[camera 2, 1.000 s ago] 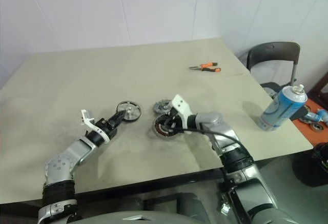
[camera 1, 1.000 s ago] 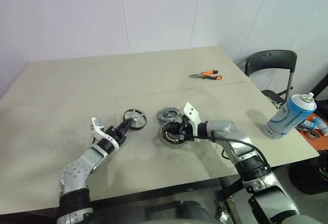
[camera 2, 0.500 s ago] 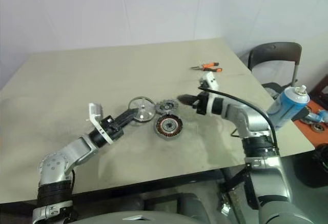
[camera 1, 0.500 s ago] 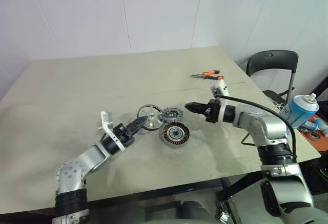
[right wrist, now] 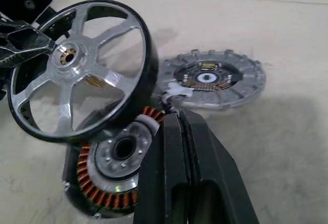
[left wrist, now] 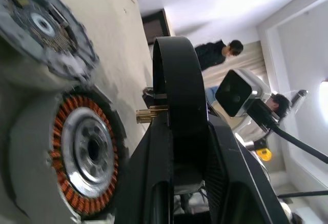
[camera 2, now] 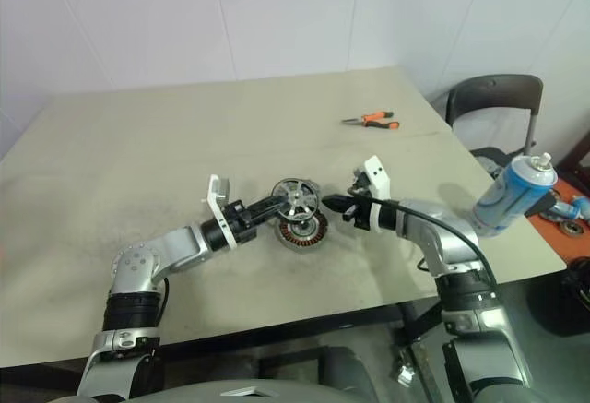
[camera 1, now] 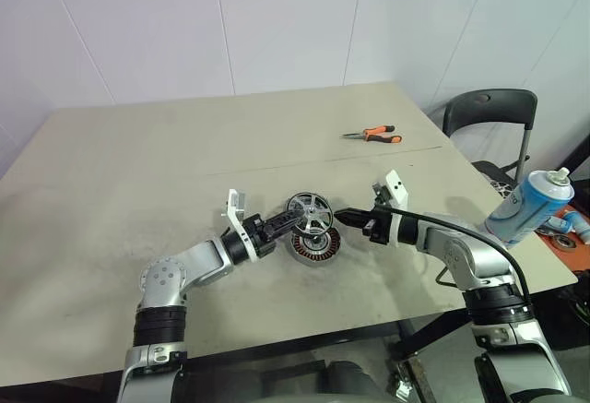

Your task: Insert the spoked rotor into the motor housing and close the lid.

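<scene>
The left gripper (camera 1: 288,223) is clamped on the rotor's (camera 1: 308,212) rim, holding it tilted just above the housing (camera 1: 313,242) at centre frame. The right gripper (camera 1: 339,215), fingers pressed together, holds nothing and points at it. The right wrist view reveals the lid (right wrist: 215,80) flat on the table (camera 1: 138,163) behind the housing. One rotor, one housing, one lid, two grippers.

You're looking at two silver-grey arms with black ribbed joint bands; each black-fingered gripper, left gripper (camera 1: 288,222) and right gripper (camera 1: 341,214), carries a white wrist bracket, and a black cable (camera 1: 479,240) loops along your right forearm
</scene>
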